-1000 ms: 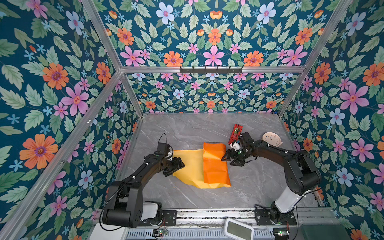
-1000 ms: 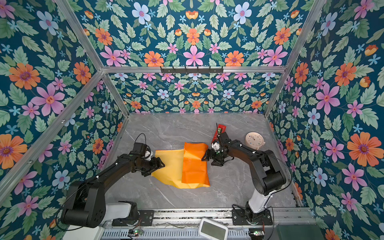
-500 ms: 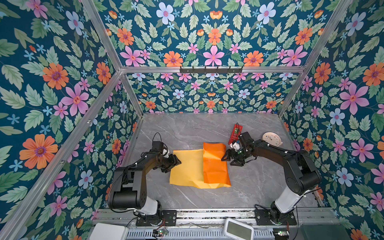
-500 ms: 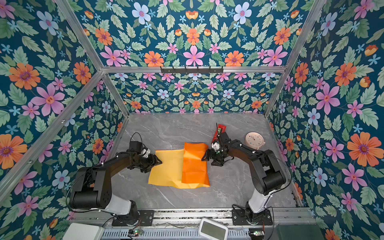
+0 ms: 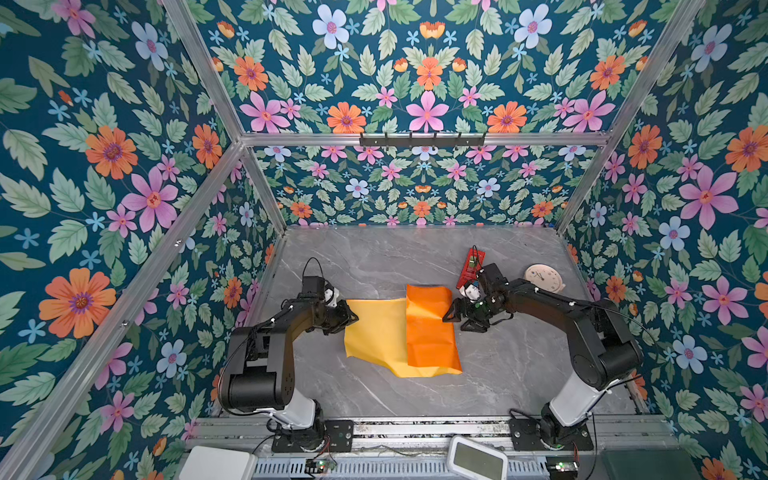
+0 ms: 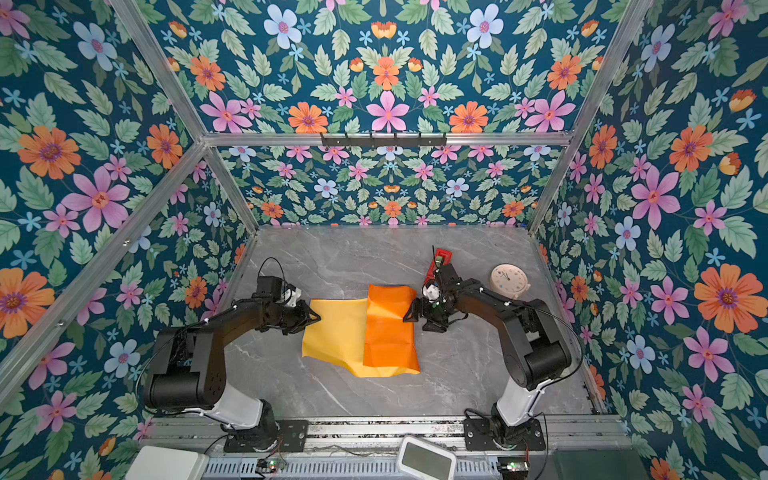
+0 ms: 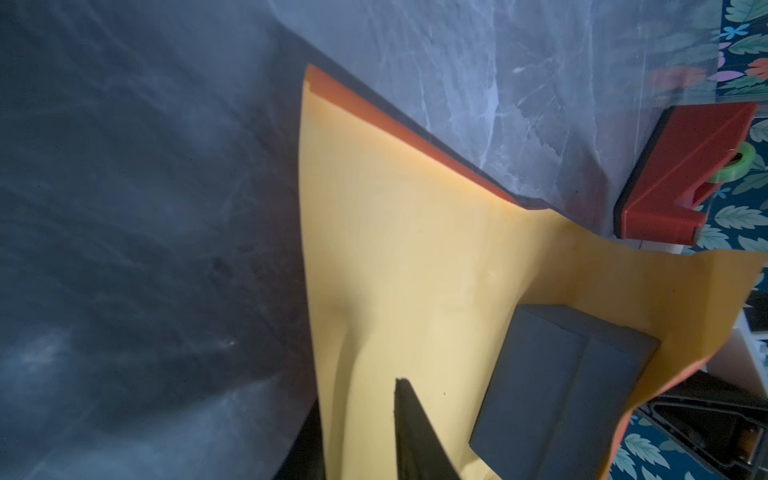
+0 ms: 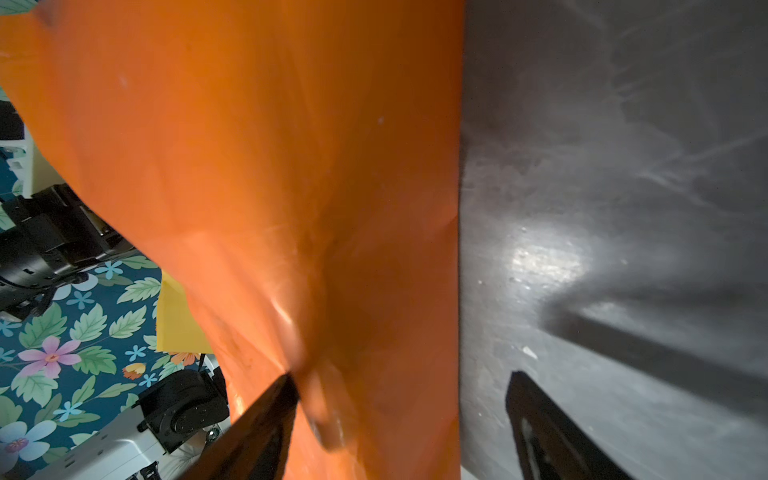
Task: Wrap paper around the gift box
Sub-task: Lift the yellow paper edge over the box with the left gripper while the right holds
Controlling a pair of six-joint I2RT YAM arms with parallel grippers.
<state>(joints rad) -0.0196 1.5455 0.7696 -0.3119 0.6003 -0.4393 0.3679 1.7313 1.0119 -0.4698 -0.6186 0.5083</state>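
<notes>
Since a second ago the left arm has moved its gripper a little toward the back of the worktop (image 5: 374, 257). The left gripper (image 5: 354, 319) now sits at the left edge of the paper (image 5: 382, 332), whose yellow part lies flatter. The right arm has not shifted.

In both top views the paper lies mid-worktop with its orange flap folded over from the right. The right gripper (image 5: 453, 325) is at that flap's right edge.

In the left wrist view the gift box (image 7: 561, 395) rests on the yellow face, with the flap arched over it. The paper's edge runs between two close fingers (image 7: 411, 428), but I cannot tell whether they pinch it.

In the right wrist view the jaws stand wide apart, released, one finger over the orange flap and one over bare worktop.
</notes>
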